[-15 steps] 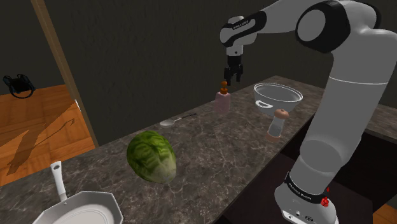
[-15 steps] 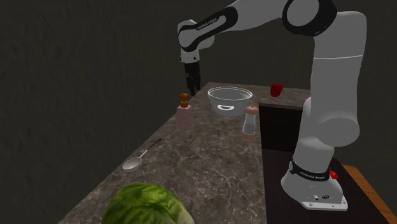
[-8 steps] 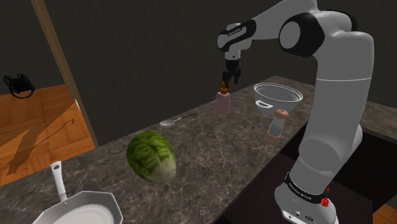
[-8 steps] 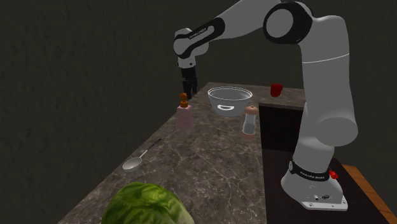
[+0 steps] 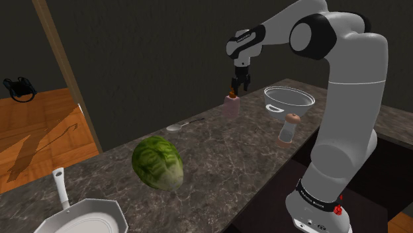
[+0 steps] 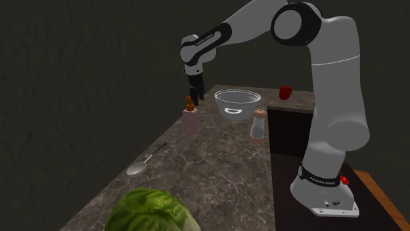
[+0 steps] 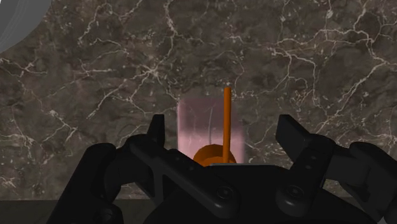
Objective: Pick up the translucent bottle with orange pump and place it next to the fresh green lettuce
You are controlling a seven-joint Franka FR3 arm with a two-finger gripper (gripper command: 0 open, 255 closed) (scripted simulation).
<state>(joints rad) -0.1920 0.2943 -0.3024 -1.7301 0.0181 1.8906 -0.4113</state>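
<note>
Tool (image 6: 195,96) vertical just above bottle (image 6: 190,122), fingers (image 7: 158,129) apart.

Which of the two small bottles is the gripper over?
The pinkish pump bottle with the orange top, directly under the open gripper. The tan-capped shaker stands apart, beside the clear bowl.

The arm (image 5: 351,99) arches high, wrist bent down — black fingers (image 7: 292,137) parted, pointing straight downward.
</note>
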